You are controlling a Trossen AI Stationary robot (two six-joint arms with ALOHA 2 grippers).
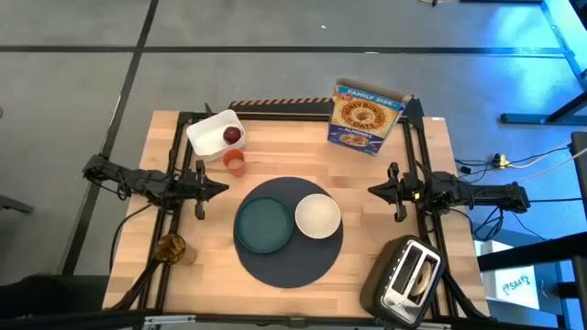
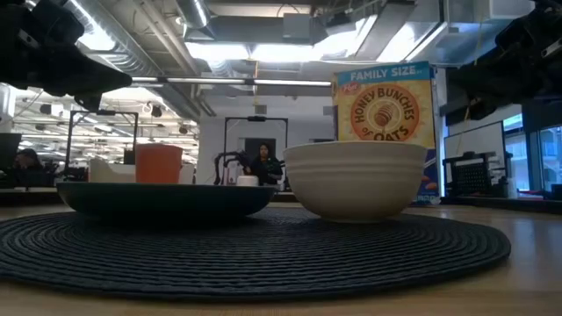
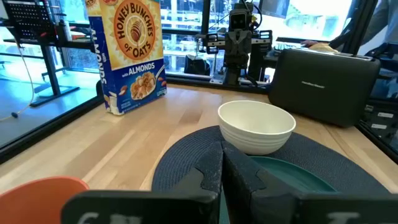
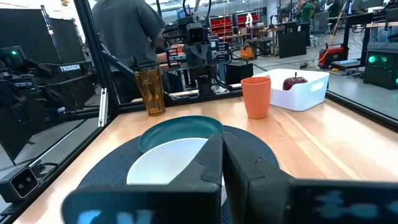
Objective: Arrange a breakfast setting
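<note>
With plate [image 1: 263, 224] and bowl [image 1: 317, 216] on the mat [image 1: 289, 264], I'd open my closed, empty left hand [image 1: 220, 190] wide for the cup [image 1: 235, 163] just beside it.

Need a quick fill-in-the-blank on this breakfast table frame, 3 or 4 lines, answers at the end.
1. The teal plate and the white bowl both sit on the dark-navy ____.
2. The red apple lies inside a white ____.
3. The orange cup stands on the bare ____, off the mat.
4. The box at the table's far edge holds ____.

Missing words: mat; tray; table; cereal
</note>
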